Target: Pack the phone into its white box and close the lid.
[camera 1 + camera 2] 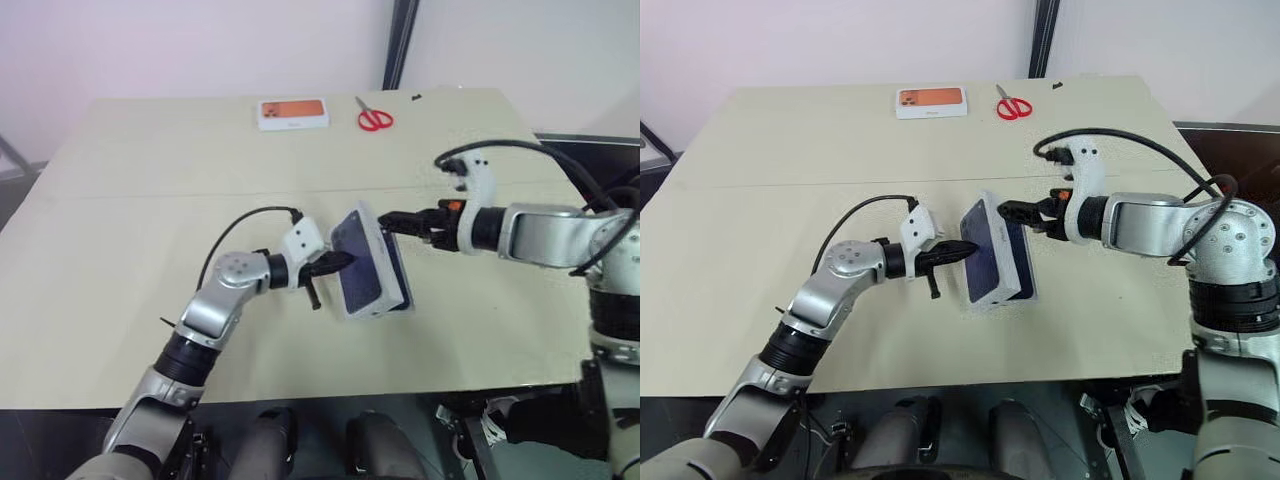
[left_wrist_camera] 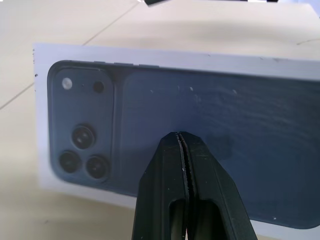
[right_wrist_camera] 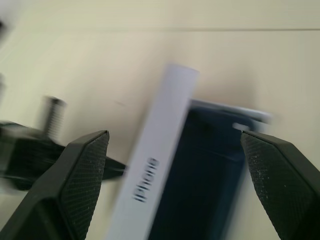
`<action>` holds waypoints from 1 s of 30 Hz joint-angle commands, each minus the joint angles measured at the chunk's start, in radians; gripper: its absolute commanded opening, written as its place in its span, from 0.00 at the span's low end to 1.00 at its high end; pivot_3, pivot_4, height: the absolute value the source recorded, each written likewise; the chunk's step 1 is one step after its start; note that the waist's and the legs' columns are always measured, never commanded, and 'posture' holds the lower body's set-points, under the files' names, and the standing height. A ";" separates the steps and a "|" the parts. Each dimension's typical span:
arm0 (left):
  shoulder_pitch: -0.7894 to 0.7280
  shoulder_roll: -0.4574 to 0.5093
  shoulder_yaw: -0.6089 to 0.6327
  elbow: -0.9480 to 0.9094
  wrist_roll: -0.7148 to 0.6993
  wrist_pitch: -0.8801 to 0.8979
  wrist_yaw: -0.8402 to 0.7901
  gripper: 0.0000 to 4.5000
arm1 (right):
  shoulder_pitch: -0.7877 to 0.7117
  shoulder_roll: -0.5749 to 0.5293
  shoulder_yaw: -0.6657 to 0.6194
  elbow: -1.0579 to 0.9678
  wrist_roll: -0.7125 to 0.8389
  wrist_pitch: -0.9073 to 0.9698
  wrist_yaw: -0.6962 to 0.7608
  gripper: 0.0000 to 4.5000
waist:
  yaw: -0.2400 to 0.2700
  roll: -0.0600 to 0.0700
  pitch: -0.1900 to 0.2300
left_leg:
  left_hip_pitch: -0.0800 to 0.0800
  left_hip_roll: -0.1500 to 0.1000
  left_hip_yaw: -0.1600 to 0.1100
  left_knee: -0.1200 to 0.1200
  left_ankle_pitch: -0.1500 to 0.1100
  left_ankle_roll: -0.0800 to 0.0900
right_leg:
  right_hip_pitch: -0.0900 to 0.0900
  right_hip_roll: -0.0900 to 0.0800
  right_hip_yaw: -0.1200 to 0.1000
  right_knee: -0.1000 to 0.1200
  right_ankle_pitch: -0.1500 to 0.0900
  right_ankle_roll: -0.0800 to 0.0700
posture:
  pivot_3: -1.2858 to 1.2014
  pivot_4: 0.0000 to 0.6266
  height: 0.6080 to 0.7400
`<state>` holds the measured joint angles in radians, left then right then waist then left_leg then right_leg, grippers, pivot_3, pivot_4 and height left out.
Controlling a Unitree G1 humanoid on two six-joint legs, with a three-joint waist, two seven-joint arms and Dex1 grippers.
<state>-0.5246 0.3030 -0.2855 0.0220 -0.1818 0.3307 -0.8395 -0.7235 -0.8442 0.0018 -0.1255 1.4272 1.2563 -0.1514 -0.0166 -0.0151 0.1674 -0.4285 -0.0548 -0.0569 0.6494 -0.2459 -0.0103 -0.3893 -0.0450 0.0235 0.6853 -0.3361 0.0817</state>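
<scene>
two steps look near done: your shut left gripper [image 1: 345, 259] props the tilted box [image 1: 352, 297] with the phone [image 1: 358, 262] on the worktop [image 1: 150, 200]; right gripper [image 1: 385, 220] gapes empty; lid's closure unclear.

A robotics test room or lab: a plain, pale beige table [image 1: 120, 300] stands against bare, light-coloured walls [image 1: 200, 45], with a dark vertical strip [image 1: 402, 40] running up the wall behind it. The tabletop carries few items, laid out as test props rather than everyday clutter: red-handled scissors [image 1: 375, 118] and a small white box with an orange phone picture [image 1: 292, 113] sit near the far edge, well apart from the centre. Black cables [image 1: 1140, 145] loop loosely over the robot's metal arms. Nothing domestic or commercial surrounds the table; dark equipment [image 1: 600, 160] shows at the right margin, too indistinct to identify.
</scene>
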 commanded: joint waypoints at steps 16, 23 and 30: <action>0.070 0.218 0.072 -0.221 -0.063 0.245 -0.062 0.01 | 0.130 -0.250 0.399 -0.175 -1.131 -0.663 0.823 0.01 | 0.005 0.000 0.000 | 0.000 0.000 -0.001 0.001 0.000 0.000 | -0.001 0.000 0.000 0.000 0.000 0.000 | 0.52 0.24 1.00; 0.048 0.227 -0.040 -0.205 -0.001 0.301 -0.066 0.01 | 0.162 -0.183 0.362 -0.162 -1.217 -0.687 0.891 0.01 | 0.009 0.000 0.000 | 0.000 0.000 -0.001 0.001 0.000 -0.001 | 0.000 -0.001 0.000 0.000 0.000 0.000 | 0.52 0.24 1.00; 0.007 0.129 -0.052 -0.158 0.009 0.300 0.000 0.01 | 0.196 -0.148 0.324 -0.179 -1.263 -0.674 0.928 0.01 | 0.008 0.000 0.000 | 0.000 0.000 -0.001 0.002 0.000 -0.001 | 0.000 -0.001 0.000 0.000 0.000 0.000 | 0.52 0.24 1.00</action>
<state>-0.4954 0.4398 -0.3548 -0.1239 -0.1702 0.6416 -0.8568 -0.5253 -0.9978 0.3731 -0.2740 0.1779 0.5838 0.7674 -0.0083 -0.0150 0.1677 -0.4285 -0.0551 -0.0583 0.6510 -0.2457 -0.0109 -0.3892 -0.0458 0.0231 0.6851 -0.3361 0.0817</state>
